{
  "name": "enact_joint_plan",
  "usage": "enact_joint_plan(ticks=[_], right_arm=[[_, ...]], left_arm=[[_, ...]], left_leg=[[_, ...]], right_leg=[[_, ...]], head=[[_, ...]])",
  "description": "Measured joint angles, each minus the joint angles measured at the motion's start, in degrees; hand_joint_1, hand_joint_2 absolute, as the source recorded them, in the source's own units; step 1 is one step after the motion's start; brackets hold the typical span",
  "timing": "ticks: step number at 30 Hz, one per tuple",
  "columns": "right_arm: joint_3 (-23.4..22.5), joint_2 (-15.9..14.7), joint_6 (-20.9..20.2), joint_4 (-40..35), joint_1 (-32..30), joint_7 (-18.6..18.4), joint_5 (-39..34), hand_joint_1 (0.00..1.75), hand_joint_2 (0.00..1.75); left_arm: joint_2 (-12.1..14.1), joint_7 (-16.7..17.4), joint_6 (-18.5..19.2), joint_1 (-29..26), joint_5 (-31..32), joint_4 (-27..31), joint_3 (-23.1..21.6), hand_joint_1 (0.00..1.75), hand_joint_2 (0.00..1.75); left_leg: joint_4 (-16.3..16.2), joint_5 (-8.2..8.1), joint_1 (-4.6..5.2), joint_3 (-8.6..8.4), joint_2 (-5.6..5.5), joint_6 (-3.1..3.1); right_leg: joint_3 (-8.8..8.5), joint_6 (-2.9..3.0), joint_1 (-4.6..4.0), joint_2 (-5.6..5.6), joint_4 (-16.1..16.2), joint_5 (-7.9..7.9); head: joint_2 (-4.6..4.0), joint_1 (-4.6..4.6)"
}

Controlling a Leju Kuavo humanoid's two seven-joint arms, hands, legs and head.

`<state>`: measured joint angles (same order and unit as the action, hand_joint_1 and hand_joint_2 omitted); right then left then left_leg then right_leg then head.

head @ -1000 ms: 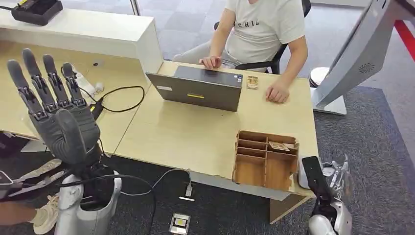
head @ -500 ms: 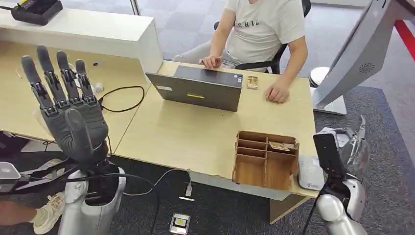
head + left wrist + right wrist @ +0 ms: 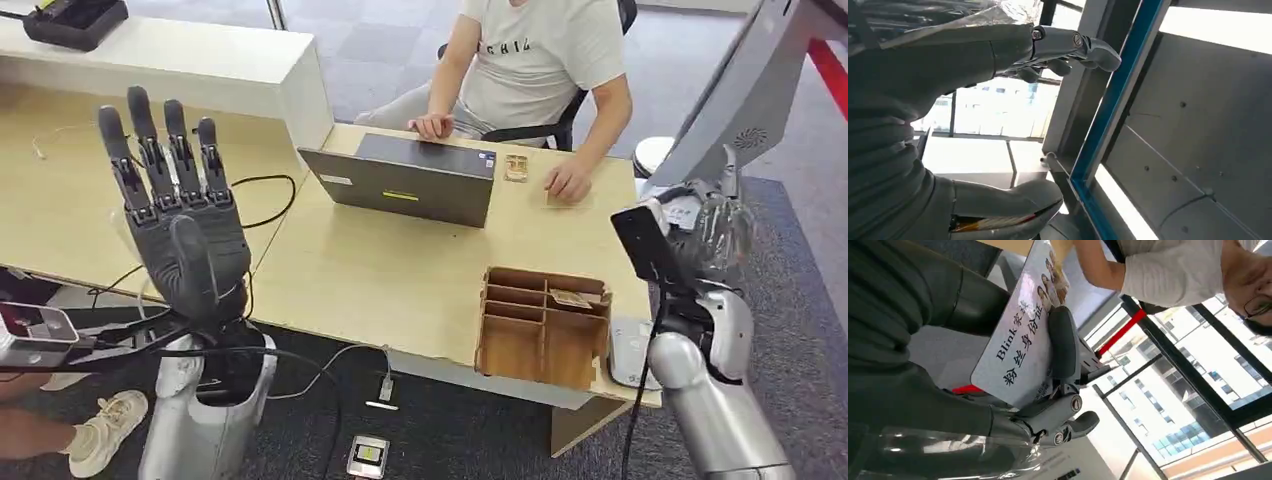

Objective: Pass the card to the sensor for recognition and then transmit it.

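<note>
Here the right hand [image 3: 700, 235] is raised at the desk's right end, and its fingers and thumb [image 3: 1063, 347] grip the card [image 3: 1023, 335], a thin, flat, glossy white rectangle printed with dark characters and small portraits. In the right wrist view a finger lies across the card's face, and the card's long axis runs across the fingers. The sensor [image 3: 632, 352], a low, pale, rounded pad with a smooth plastic look, sits on the desk's [image 3: 400, 270] near right corner, below the right hand and nearer the robot. That is the relation that matters, I judge: the card must come down and back onto it, and this hand is much the closer. Just beside the sensor stands a wooden organiser [image 3: 543, 325] of thin brown partitions. Beyond lie a grey laptop [image 3: 405, 180] and a seated person's hand [image 3: 567, 187] on the light wood-grain top. The left hand [image 3: 180, 215] is held upright far to the left, fingers straight and apart, holding nothing.
</note>
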<state>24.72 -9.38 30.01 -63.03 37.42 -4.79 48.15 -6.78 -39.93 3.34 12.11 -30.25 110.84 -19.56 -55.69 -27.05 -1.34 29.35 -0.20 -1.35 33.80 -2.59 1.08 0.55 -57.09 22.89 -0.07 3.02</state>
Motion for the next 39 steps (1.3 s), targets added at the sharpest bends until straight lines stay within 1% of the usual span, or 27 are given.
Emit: enact_joint_plan(ticks=[3,9,15,19,26,30,39], right_arm=[[1.6,1.2,-1.4,2.6,2.7,-0.1,1.0,1.75,1.75],[4.5,3.3,-1.7,8.7,6.5,-0.1,1.9,1.75,1.75],[7.3,5.0,-3.0,15.2,10.2,-2.9,6.3,1.75,1.75],[8.5,5.7,-3.4,18.8,12.7,-3.9,7.1,1.75,1.75],[9.9,6.9,-3.8,22.5,15.5,-4.0,8.1,1.75,1.75],[10.6,7.8,-4.1,24.0,15.8,-3.6,8.4,1.75,1.75],[11.6,8.7,-4.1,26.6,16.0,-3.6,8.6,1.75,1.75]], left_arm=[[-0.6,0.0,1.0,0.2,0.0,-0.8,-0.1,0.00,1.75],[-1.6,0.0,2.0,0.8,0.0,-2.8,-0.1,0.00,1.75],[-2.0,0.0,2.2,1.3,-0.4,-4.0,-0.2,0.00,1.75],[-2.1,0.0,2.2,1.4,-0.5,-4.5,-0.3,0.00,1.75],[-2.3,0.0,2.8,1.4,-0.3,-5.0,-0.2,0.00,1.75],[-2.5,0.0,3.0,1.4,-0.1,-5.0,-0.1,0.00,1.75],[-2.5,0.0,2.8,1.3,-0.1,-5.0,0.0,0.00,1.75]], left_leg=[[0.0,0.00,0.00,0.03,0.00,0.00],[0.0,0.00,0.00,0.06,-0.02,0.00],[0.0,0.00,0.00,0.07,-0.04,0.00],[0.0,0.00,0.00,0.07,-0.04,0.00],[0.0,0.00,0.00,0.08,-0.04,0.00],[0.0,0.00,0.00,0.08,-0.04,0.00],[0.0,-0.01,0.00,0.09,-0.05,0.00]], right_leg=[[0.05,0.00,0.00,0.01,0.0,0.00],[0.07,0.00,0.00,0.00,0.0,0.00],[0.09,0.00,0.00,-0.02,0.0,0.00],[0.09,0.00,0.00,-0.01,0.0,0.00],[0.10,0.00,0.00,-0.01,0.0,0.00],[0.11,0.00,0.00,-0.01,0.0,0.00],[0.11,0.00,0.00,-0.01,0.0,0.00]], head=[[0.00,0.00],[0.00,-0.02],[0.00,-0.02],[0.00,-0.02],[0.00,0.00],[0.00,-0.02],[0.00,0.00]])
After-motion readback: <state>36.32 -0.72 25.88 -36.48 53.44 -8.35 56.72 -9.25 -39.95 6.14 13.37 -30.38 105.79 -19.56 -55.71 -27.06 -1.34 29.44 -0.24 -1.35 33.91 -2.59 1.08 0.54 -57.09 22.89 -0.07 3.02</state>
